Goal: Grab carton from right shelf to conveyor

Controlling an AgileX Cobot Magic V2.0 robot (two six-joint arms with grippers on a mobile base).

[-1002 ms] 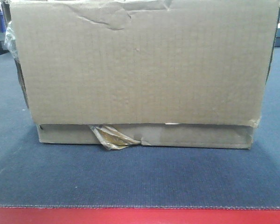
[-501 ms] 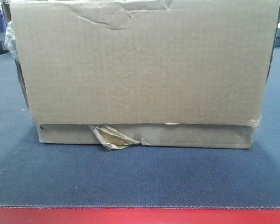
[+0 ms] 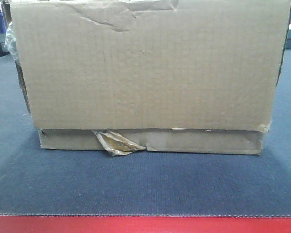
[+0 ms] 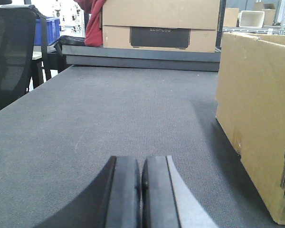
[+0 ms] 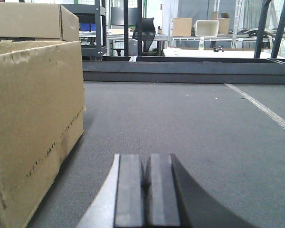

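I count one carton (image 3: 145,73) on one conveyor (image 3: 145,187) — a single scrap of crumpled tape (image 3: 117,142) at its bottom strip. My two sets of jaws, left gripper (image 4: 140,192) and right gripper (image 5: 145,192), lie either side. Far off: two stacked boxes (image 4: 159,23), one office chair (image 4: 9,52) on the left.

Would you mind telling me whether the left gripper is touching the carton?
Apart. The left wrist view shows the left gripper shut, with bare belt between it and the carton.

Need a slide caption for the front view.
Dented carton resting on the conveyor, torn tape at its base.
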